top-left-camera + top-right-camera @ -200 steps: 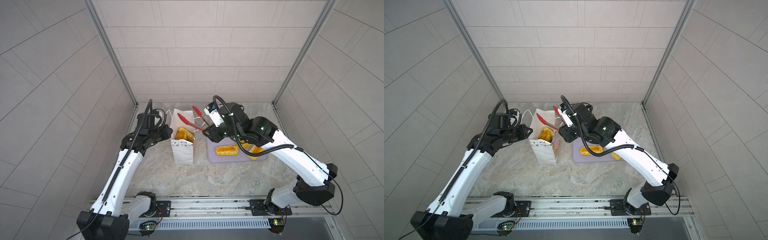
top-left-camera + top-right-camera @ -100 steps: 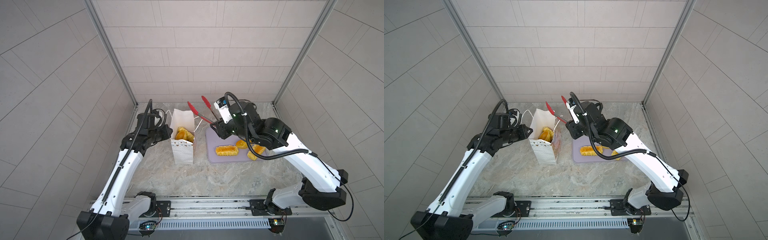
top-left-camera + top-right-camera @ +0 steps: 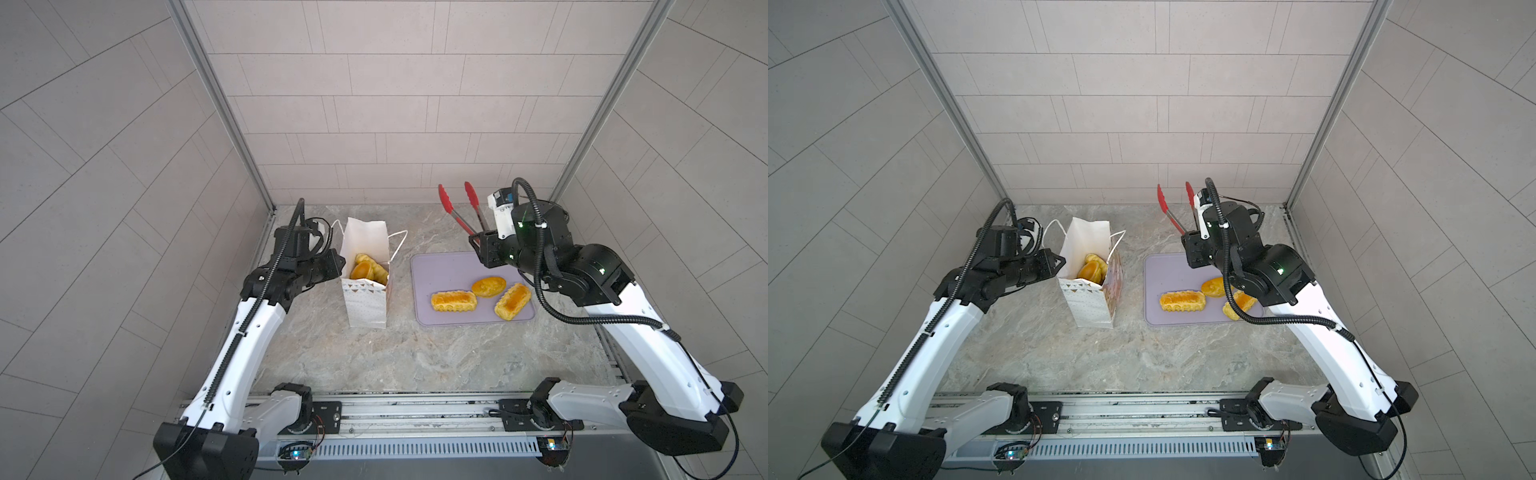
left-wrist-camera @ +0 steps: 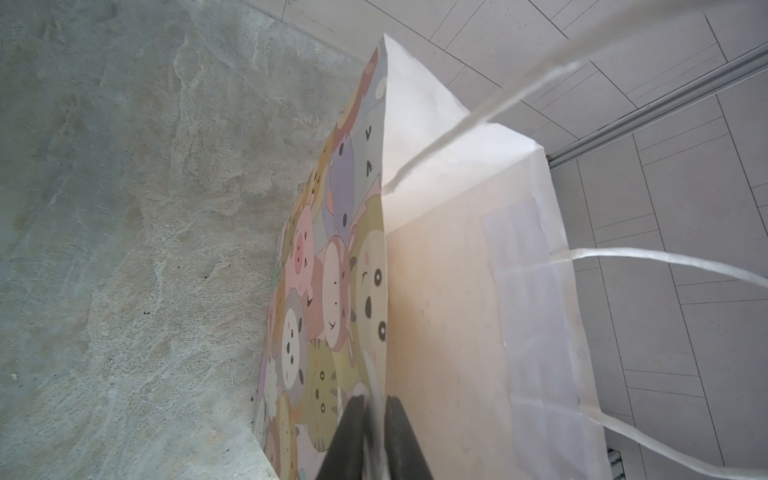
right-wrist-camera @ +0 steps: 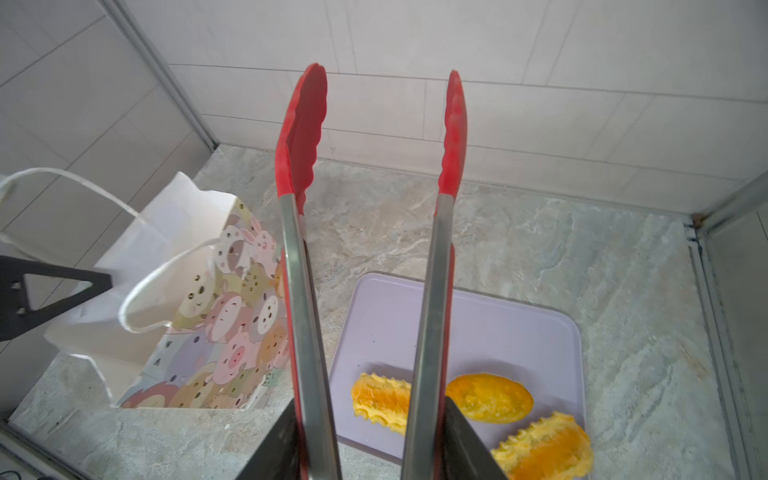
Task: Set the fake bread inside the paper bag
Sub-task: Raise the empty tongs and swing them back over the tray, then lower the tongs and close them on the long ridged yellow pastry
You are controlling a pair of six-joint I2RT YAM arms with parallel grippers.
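Observation:
The paper bag (image 3: 365, 305) stands upright and open, with several fake bread pieces (image 3: 365, 269) inside. My left gripper (image 4: 374, 415) is shut on the bag's near-side rim, one finger inside and one outside. A ridged loaf (image 3: 453, 301), an oval bun (image 3: 489, 286) and a second ridged loaf (image 3: 512, 301) lie on the lilac tray (image 3: 440, 266). My right gripper (image 5: 368, 419), its fingers spread, holds the steel arms of red-tipped tongs (image 5: 303, 137). The tongs point up and away above the tray's far edge, tips apart with nothing between them.
The bag's white cord handles (image 5: 137, 299) loop above its mouth. The tray sits right of the bag on the marble tabletop (image 3: 415, 357). Tiled walls and metal corner posts (image 3: 569, 178) close the back and sides.
My right arm has swung the tongs from over the bag's mouth to the right, above the tray's far edge. The left gripper and the bag have stayed put.

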